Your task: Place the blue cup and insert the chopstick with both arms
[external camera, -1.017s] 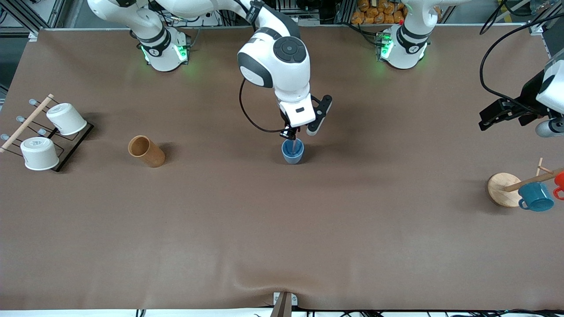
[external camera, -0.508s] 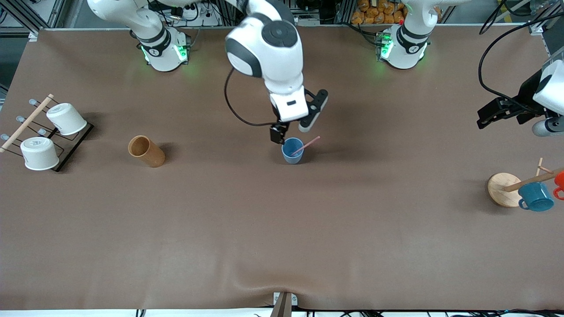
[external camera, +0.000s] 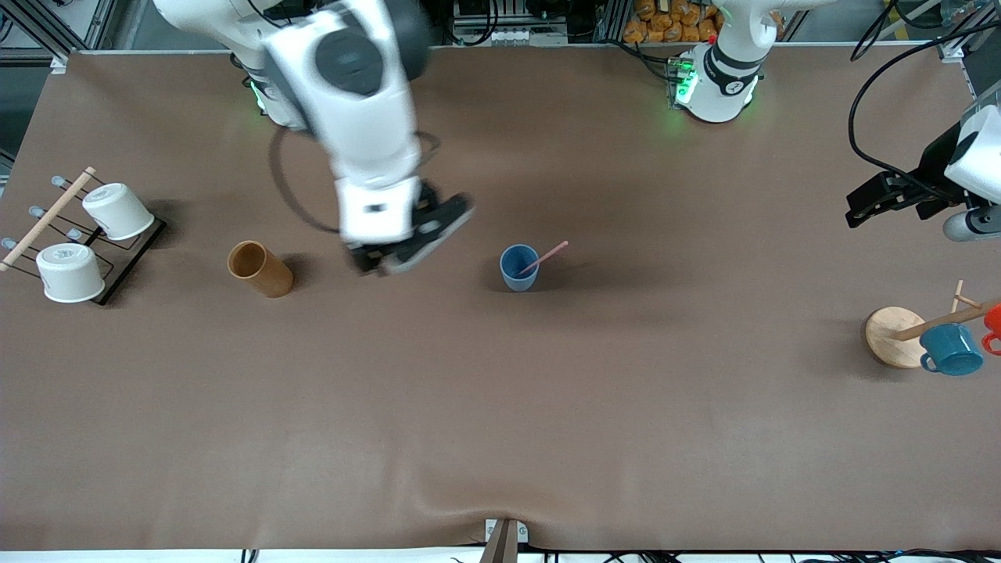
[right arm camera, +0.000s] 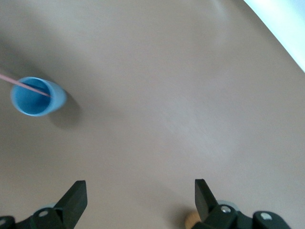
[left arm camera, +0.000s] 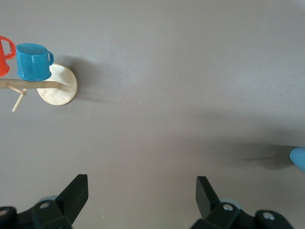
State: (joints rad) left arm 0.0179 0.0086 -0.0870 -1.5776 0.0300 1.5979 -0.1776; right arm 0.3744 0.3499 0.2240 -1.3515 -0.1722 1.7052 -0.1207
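- Both my claws are spread wide and empty: my right gripper (external camera: 374, 262) hangs over bare brown table (external camera: 500, 407) between the brown holder (external camera: 260, 268) and the blue cup (external camera: 518, 267).
- My left gripper (external camera: 864, 213) waits above the table's end, near the mug rack (external camera: 895, 336).
- Standing mid-table, the cup holds the chopstick (external camera: 545, 257), leaning out over its rim.
- My front view and right wrist view look down into the cup (right arm camera: 37, 97).

I find no writing, label, brand, number or sign that I can read anywhere in these views, neither on the things on the table nor on my own arms.
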